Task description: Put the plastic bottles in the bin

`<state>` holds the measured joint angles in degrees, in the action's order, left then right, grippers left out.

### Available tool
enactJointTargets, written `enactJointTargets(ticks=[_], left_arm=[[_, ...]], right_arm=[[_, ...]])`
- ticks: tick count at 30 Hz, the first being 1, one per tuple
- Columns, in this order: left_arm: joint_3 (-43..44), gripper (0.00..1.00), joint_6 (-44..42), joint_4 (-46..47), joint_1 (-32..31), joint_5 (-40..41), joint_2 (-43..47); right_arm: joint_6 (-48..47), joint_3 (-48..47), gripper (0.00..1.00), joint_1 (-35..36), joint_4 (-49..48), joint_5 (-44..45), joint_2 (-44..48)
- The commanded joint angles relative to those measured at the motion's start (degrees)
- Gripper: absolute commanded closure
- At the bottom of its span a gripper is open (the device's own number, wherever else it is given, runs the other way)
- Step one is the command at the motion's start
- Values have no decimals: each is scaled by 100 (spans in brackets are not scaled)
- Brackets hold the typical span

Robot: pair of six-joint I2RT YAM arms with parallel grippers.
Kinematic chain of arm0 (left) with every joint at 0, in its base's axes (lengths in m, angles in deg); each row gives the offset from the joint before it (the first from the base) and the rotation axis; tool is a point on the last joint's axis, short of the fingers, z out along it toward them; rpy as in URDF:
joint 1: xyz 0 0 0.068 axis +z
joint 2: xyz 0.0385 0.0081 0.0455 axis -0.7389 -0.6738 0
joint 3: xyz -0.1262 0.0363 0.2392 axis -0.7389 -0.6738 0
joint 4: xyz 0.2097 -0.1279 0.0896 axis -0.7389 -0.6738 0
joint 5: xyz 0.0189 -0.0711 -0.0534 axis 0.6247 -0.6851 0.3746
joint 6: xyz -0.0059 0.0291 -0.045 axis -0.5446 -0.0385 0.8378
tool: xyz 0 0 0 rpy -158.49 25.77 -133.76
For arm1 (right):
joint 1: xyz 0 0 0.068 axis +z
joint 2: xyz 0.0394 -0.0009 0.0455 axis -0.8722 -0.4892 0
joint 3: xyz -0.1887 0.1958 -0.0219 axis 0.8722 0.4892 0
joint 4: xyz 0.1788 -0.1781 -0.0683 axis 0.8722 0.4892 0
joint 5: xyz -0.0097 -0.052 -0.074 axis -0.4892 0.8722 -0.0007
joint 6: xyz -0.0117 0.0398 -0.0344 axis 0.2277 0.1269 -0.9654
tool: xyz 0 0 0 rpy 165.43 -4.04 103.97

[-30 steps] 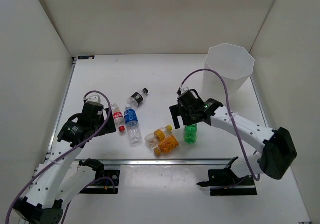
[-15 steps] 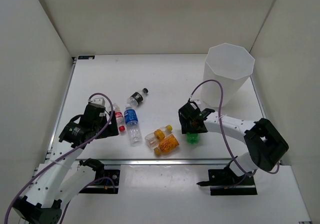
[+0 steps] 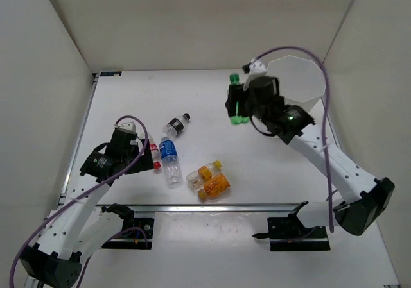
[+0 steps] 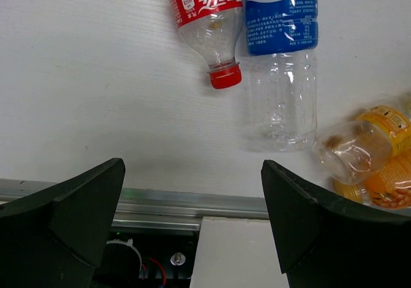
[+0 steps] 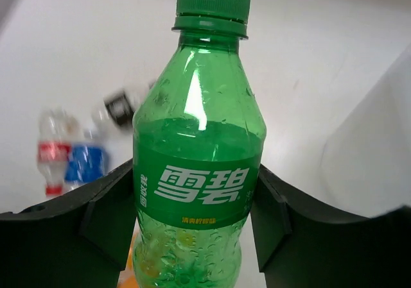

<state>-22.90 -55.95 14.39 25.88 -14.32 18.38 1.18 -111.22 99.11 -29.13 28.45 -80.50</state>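
White table [image 3: 212, 95], plain white walls around it. The right gripper [image 5: 192, 217] is closed on the green bottle [image 5: 196, 140], whose label reads "雪碧", above the table and just beside the bin [image 3: 302, 76]. The left gripper [image 4: 192, 192] stands wide open and empty. Ahead of its fingers lies a blue-labelled bottle [image 4: 281, 44] reading "SWEAT".

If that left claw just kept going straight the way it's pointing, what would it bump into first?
Probably bare table, just short of the red-capped bottle; the open left gripper points down there, though depth is hard to judge.
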Motion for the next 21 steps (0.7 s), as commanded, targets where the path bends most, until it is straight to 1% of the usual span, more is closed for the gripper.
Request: enactJointTargets(ticks=[1,2,5,6,7,10,12,14,15,17,18,19,21], left_arm=[[3,2,97,309,128,-7,-133],[-6,1,106,423,137,20,-212],[-32,2,123,608,207,-23,-396],[-24,1,124,687,242,-50,-475],[-23,1,124,748,251,-15,-589],[64,1,97,890,295,64,-818],[47,1,88,1064,409,47,-872],[65,1,53,1170,497,-23,-1038],[64,2,36,1258,575,-85,-1082],[108,1,36,1372,629,-129,-1240],[117,1,10,1417,585,-112,-1302],[117,2,9,1443,568,-155,-1355],[152,2,-35,1470,541,-103,-1425]], right_arm=[[-1041,-1087,76,-593,-15,-130,236],[-1199,-1229,76,-735,-59,-156,140],[-1446,-1817,75,-1814,-68,-173,-167],[-1481,-1872,74,-1939,-120,-226,-256],[-1499,-2011,73,-2289,-60,-270,-439],[-1534,-2075,70,-2905,-94,-403,-836],[-1535,-2083,66,-3109,-147,-368,-1038],[-1561,-1996,54,-3320,-217,-359,-1170],[-1509,-1969,51,-3399,-296,-289,-1231],[-1482,-1960,35,-3575,-358,-393,-1302],[-1456,-2073,24,-3584,-341,-481,-1363],[-1438,-2118,19,-3628,-271,-543,-1364],[-1508,-2223,6,-3558,-235,-456,-1329]])
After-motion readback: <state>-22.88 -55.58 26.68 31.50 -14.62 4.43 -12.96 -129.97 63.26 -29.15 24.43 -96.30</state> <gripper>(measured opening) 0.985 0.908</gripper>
